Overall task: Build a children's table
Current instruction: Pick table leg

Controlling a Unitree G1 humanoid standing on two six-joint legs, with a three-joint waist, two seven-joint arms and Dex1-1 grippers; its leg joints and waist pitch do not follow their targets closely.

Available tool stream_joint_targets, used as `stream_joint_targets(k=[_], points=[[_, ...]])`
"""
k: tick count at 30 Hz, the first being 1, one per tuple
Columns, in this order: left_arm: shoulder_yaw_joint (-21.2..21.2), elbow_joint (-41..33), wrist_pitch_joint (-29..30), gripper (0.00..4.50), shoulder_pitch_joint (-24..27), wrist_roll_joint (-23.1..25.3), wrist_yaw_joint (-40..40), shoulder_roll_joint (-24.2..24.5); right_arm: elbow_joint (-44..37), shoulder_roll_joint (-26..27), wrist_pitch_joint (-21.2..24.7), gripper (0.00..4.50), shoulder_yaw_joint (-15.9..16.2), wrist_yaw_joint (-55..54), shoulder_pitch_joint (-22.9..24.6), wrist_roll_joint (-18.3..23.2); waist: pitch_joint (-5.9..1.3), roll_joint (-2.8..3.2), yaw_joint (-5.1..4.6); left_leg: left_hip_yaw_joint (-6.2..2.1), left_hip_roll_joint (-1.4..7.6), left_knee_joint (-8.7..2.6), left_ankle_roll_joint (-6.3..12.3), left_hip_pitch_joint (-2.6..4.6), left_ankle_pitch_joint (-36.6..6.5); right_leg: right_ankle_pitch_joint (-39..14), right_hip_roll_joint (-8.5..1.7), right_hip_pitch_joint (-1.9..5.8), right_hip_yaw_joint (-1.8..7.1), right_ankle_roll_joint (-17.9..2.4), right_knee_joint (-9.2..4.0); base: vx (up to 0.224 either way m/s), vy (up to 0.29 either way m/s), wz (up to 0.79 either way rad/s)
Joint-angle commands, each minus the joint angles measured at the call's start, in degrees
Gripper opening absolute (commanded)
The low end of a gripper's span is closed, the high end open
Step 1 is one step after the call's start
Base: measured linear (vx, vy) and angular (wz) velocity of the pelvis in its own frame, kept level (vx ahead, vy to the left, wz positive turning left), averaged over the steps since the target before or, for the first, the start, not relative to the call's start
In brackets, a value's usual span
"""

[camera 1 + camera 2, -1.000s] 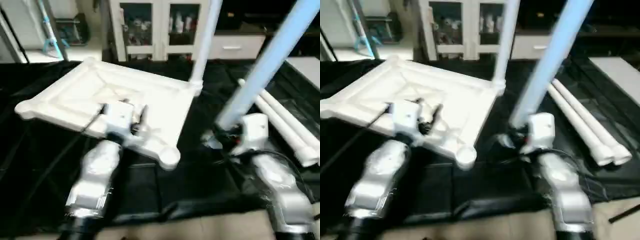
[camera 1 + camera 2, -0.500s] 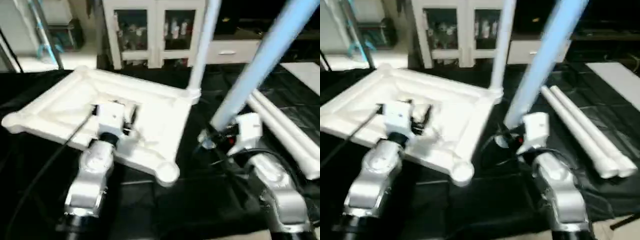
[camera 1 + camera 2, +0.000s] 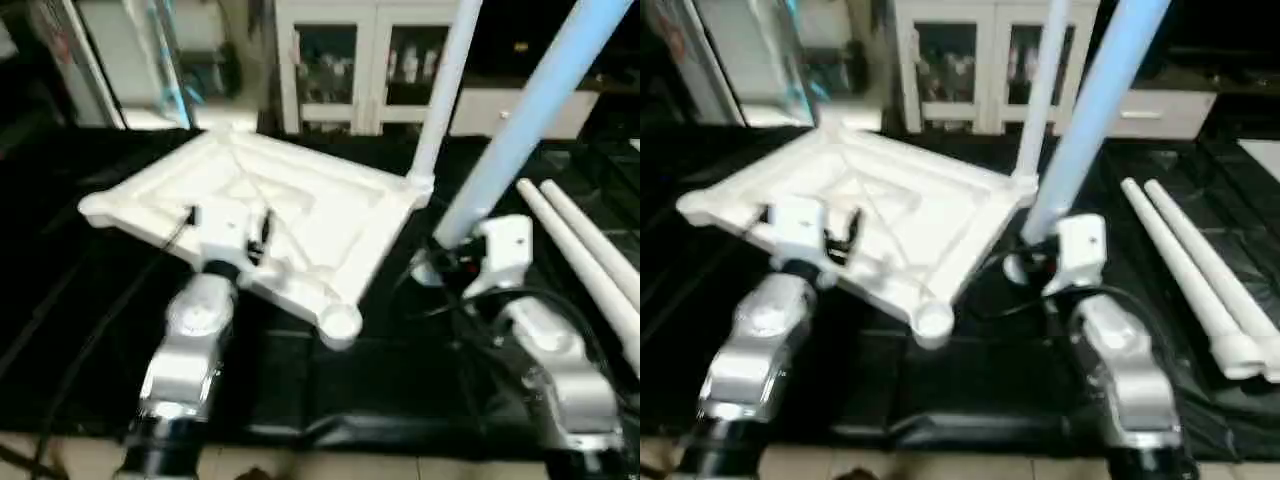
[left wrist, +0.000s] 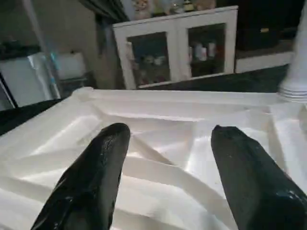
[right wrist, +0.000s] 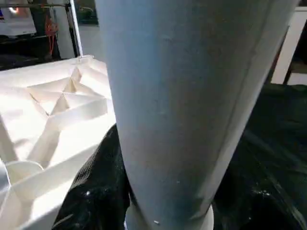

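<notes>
Nearest, the right gripper [image 3: 445,262] is clamped on a leg [image 3: 520,125], just right of the upturned top [image 3: 300,200]; it may slip and miss a socket. The left gripper [image 4: 165,143] holds its fingers apart over the top's ribs, and could jam there. One leg [image 3: 440,90] stands in the top's far right corner.

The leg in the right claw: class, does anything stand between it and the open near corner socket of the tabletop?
Nothing visible does. The leg in the right claw stands beside the tabletop; only black cloth separates it from the near corner socket.
</notes>
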Motion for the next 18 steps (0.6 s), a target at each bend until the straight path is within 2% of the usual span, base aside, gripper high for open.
stream_joint_targets(k=[1,2,3,4,5,6,7,8,9,11,12,14,15,16,18], points=[[0.4,1.2,1.3,3.12,0.0,0.3,-0.5,1.0,0.5,-0.4,-0.5,1.89,0.6,2.1,-1.5,0.8,-3.06,-1.26,0.39,-0.62,3.85,-2.84,4.38,-0.3,-1.0,-7.6,-5.76,3.0,4.47,5.7,-8.77,-0.079,-0.058,0.09],[0.4,1.4,1.3,3.12,0.0,-0.1,-1.0,1.0,0.7,-0.7,-0.5,1.89,0.6,2.4,-1.6,0.8,-3.24,0.1,0.2,-0.75,5.07,-3.48,4.43,-0.56,-0.5,-3.9,-6.37,3.12,3.59,2.5,-8.54,-0.066,-0.018,0.06],[0.6,1.7,1.4,3.12,0.0,-1.4,-2.5,1.1,1.3,-1.6,-0.5,1.89,0.3,3.4,-2.0,0.8,-3.12,0.23,-0.11,-1.02,6.27,-3.95,4.39,-0.26,-2.3,-2.6,-6.74,2.86,3.44,-0.4,-8.52,-0.066,-0.018,0.06],[0.7,1.7,1.4,3.12,0.1,-2.1,-3.2,1.0,1.3,-1.8,-0.3,1.89,0.0,3.6,-2.2,0.9,-3.1,0.28,-0.21,-1.04,6.7,-4.18,4.21,-0.05,-3.4,-2.2,-6.93,2.82,3.38,-1.9,-8.43,0.0,0.0,0.0],[0.7,1.7,1.4,3.12,0.1,-2.1,-3.2,1.0,1.3,-1.8,-0.3,1.89,0.0,3.6,-2.2,0.9,-3.05,0.21,-0.34,-0.87,6.86,-4.34,4.14,-0.02,-4.2,-2.0,-7.07,2.82,3.35,-3.3,-8.42,0.0,0.0,0.0],[0.8,1.6,1.5,3.12,0.2,-3.0,-4.2,0.7,1.1,-2.2,0.1,1.89,-0.3,3.9,-2.3,1.5,-2.86,0.32,-0.52,-0.52,6.99,-4.68,3.69,0.04,-6.2,-2.7,-7.35,2.78,3.31,-5.5,-8.5,0.0,0.0,0.0],[0.8,1.6,1.4,3.12,0.2,-3.3,-4.8,0.6,1.1,-2.4,0.2,1.89,-0.4,4.0,-2.3,1.7,-2.7,0.55,-0.5,0.02,7.14,-4.89,3.19,0.56,-8.7,-4.9,-7.45,2.4,3.29,-6.6,-9.01,-0.029,0.06,0.03],[0.6,1.6,1.2,3.12,0.4,-3.2,-4.8,0.4,1.0,-2.6,0.2,1.89,-0.3,3.9,-2.0,1.6,-2.61,0.41,-0.72,0.2,7.02,-5.0,2.91,0.5,-9.4,-5.7,-7.47,2.5,3.29,-7.0,-9.09,-0.022,0.064,0.03],[0.5,1.3,1.2,3.12,0.7,-2.9,-4.0,0.1,0.2,-2.7,0.7,1.89,-0.3,3.6,-1.5,1.5,-2.51,0.0,-0.94,0.54,7.07,-5.42,2.14,0.54,-10.6,-6.8,-7.48,2.5,3.3,-7.3,-9.25,-0.022,0.064,0.03],[0.3,0.6,0.7,3.12,1.0,-2.9,-3.3,-0.2,-0.8,-2.5,1.3,1.89,-0.4,3.6,-1.0,1.9,-2.46,-0.45,-1.08,1.13,6.89,-5.44,1.91,0.67,-11.3,-7.9,-7.78,2.33,3.34,-7.5,-9.37,-0.015,0.062,0.03],[0.3,0.5,0.6,3.12,1.0,-2.9,-3.3,-0.2,-0.9,-2.5,1.4,1.89,-0.4,3.6,-1.0,2.0,-2.43,-0.35,-1.11,1.18,6.85,-5.46,1.95,0.52,-11.2,-8.1,-7.88,2.39,3.37,-7.5,-9.27,-0.014,0.059,0.03],[0.7,-1.2,-1.4,3.12,2.1,-2.0,-1.7,0.1,-1.6,-1.5,1.4,1.89,0.3,3.9,0.2,2.2,-2.47,-0.9,-1.16,1.35,7.08,-5.64,2.14,0.39,-10.3,-7.7,-8.0,2.35,3.38,-7.2,-9.21,-0.006,0.025,0.0],[0.7,-1.4,-1.6,3.12,2.3,-1.4,-1.1,0.3,-1.7,-1.2,1.4,1.89,0.4,4.0,0.5,2.3,-2.59,-1.17,-1.21,1.4,7.17,-5.7,2.46,0.24,-9.0,-5.9,-8.1,2.45,3.42,-7.3,-8.91,0.0,0.0,0.0],[0.7,-1.4,-1.6,3.12,2.3,-1.4,-1.1,0.3,-1.7,-1.2,1.4,1.89,0.4,4.0,0.5,2.3,-2.56,-0.76,-1.25,1.48,7.17,-5.69,2.57,0.44,-8.6,-4.5,-7.98,2.06,3.41,-7.5,-9.0,0.0,0.0,0.0],[0.9,-1.1,-1.8,3.12,2.9,-4.0,-5.1,1.1,-2.0,-0.8,1.8,1.89,0.8,4.4,1.2,3.3,-2.41,-1.13,-1.34,1.57,7.07,-5.8,2.48,0.4,-8.8,-4.3,-8.14,2.15,3.51,-7.6,-9.12,0.0,0.0,0.0]])
